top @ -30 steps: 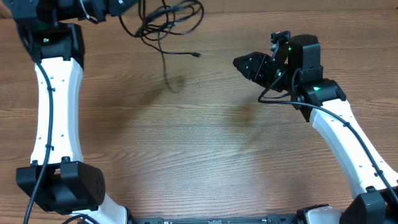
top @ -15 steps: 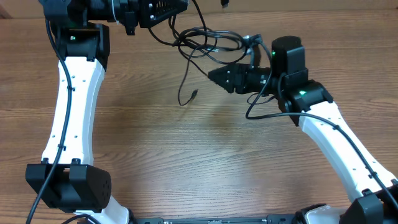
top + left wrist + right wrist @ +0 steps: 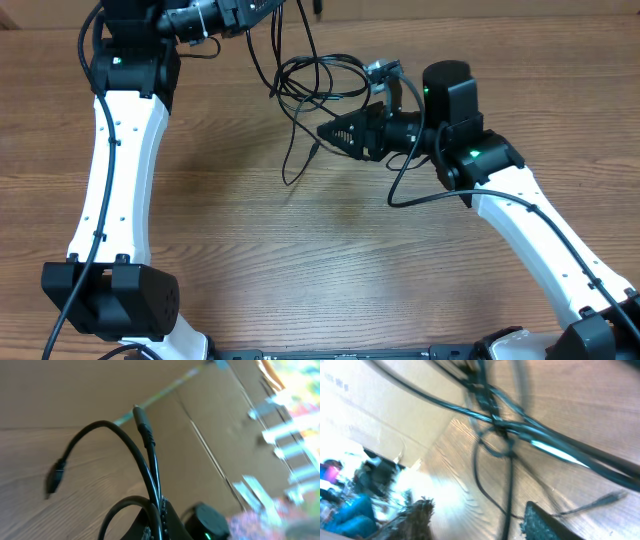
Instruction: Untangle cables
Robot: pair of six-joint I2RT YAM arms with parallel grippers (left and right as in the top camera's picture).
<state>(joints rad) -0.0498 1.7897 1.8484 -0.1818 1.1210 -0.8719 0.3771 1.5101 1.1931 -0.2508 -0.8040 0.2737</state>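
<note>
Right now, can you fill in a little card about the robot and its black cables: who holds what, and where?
Cables: black, looped in a tangle, with loose strands hanging toward the table
Left gripper: shut on the cables, holding them up near the far edge
Right gripper: open, with its fingers on either side of hanging strands, not gripping
Table: brown wood
Untangled: not yet
</note>
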